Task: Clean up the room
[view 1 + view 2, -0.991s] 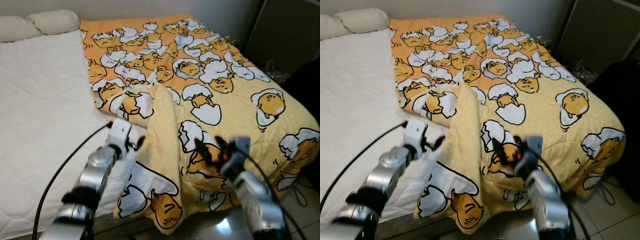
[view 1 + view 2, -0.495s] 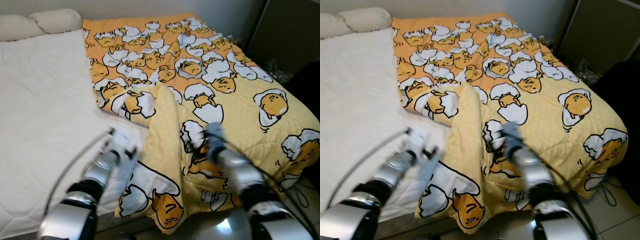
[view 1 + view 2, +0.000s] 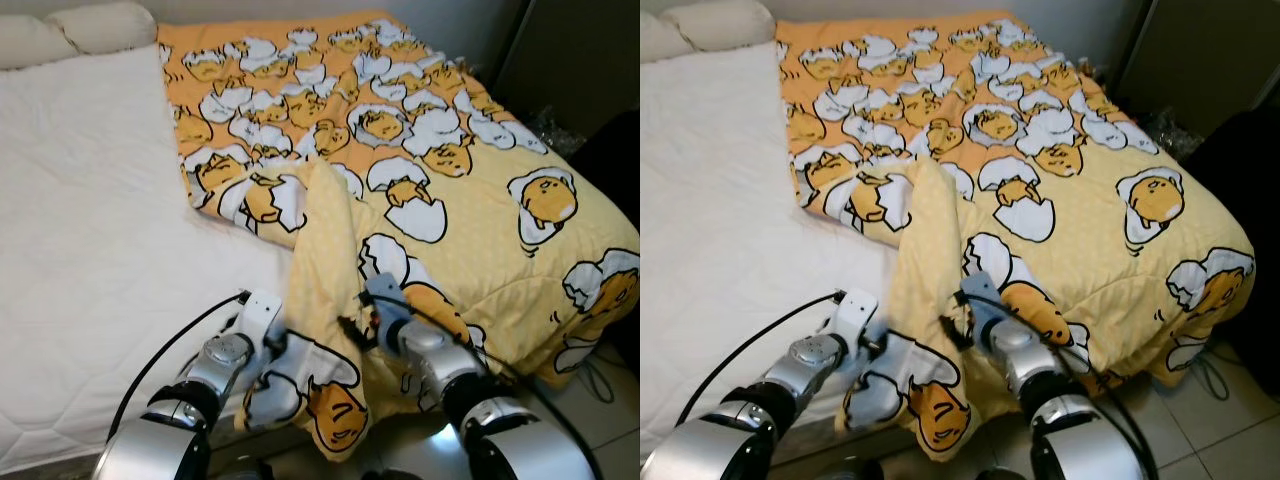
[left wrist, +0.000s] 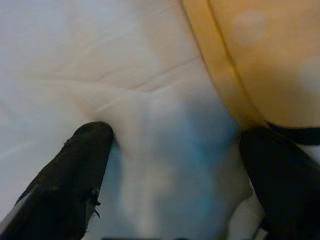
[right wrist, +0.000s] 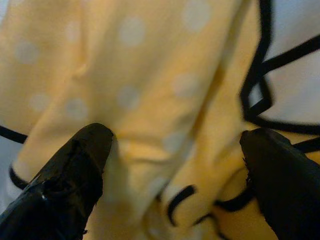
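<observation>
Blanket: bunched over the bed; its folded corner lies between our pincers
Left pincer: spread against that edge
Right pincer: spread on the fold
Left: grasping, spreading flat

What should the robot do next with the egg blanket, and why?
Probably close both end effectors on the blanket. The left end effector and the right end effector each have their fingers spread open with the blanket's folded-over edge between them, near the foot of the bed. Nothing is pinched yet, so gripping likely comes before pulling the blanket flat.
</observation>
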Controlling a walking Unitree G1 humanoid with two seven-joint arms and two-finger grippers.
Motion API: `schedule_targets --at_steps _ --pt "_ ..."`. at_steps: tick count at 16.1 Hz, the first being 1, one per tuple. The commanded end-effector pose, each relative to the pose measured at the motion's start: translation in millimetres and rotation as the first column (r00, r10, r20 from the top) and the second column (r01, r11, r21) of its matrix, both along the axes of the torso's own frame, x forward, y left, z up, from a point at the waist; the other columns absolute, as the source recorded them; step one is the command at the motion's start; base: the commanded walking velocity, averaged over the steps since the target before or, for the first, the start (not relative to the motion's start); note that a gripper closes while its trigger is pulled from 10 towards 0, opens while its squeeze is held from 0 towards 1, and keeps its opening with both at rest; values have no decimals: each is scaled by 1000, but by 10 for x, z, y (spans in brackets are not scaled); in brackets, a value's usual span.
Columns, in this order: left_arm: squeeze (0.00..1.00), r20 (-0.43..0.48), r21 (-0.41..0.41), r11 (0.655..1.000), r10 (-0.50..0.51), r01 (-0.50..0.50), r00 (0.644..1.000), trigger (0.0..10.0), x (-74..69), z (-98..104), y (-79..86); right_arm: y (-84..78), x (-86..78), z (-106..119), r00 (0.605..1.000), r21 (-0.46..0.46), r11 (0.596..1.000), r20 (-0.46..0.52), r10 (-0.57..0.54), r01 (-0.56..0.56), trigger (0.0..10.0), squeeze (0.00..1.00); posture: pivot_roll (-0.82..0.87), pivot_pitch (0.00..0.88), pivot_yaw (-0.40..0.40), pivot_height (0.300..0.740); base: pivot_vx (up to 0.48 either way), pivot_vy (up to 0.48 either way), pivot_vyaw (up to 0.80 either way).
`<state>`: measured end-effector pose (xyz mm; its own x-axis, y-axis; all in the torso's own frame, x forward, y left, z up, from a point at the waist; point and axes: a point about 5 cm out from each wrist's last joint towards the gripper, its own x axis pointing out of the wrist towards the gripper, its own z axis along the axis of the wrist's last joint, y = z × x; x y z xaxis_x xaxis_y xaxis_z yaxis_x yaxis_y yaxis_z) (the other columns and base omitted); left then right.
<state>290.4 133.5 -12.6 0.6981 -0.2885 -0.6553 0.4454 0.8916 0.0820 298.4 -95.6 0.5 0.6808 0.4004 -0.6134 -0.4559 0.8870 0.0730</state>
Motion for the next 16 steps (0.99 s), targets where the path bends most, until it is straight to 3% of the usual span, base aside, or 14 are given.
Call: schedule_targets --at_steps 1,4,7,8,9,12,13,15,16 --pt "0 -79 -171 984 -60 46 995 10000 -114 -69 -228 14 -27 -22 999 76 996 -22 -35 37 10000 0 -66 115 -9 740 0 0 0" --pt "0 -102 -328 942 -105 66 989 10000 -132 -36 -362 102 -63 -28 996 228 971 -71 -61 76 10000 0 -60 114 -6 740 0 0 0" --pt "0 -96 -497 847 -271 190 958 10000 -191 24 -490 242 -130 -11 996 396 917 -95 5 33 10000 0 -39 93 -3 740 0 0 0" --pt "0 -94 -507 837 -291 206 952 10000 -204 25 -496 248 -140 -14 995 407 913 -95 12 28 10000 0 -33 86 -4 740 0 0 0" --pt "0 -75 -573 777 -365 260 928 10000 -247 56 -510 272 -208 -36 992 458 889 -104 68 -13 10000 0 -20 71 -6 740 0 0 0" --pt "0 -29 -628 707 -440 327 898 10000 -311 106 -527 281 -299 -60 984 511 857 -107 145 -71 10000 0 -14 58 -9 740 0 0 0" --pt "0 20 -655 658 -478 373 878 10000 -373 179 -503 245 -364 -49 974 547 828 -91 209 -126 10000 0 -11 52 -8 740 0 0 0" --pt "0 76 -633 616 -552 468 830 10000 -528 287 -395 129 -465 -23 961 581 795 -76 265 -173 10000 0 -6 38 -5 740 0 0 0" --pt "0 97 -580 607 -611 543 786 10000 -672 358 -256 9 -587 21 948 613 764 -71 310 -204 10000 0 -3 33 -5 740 0 0 0"
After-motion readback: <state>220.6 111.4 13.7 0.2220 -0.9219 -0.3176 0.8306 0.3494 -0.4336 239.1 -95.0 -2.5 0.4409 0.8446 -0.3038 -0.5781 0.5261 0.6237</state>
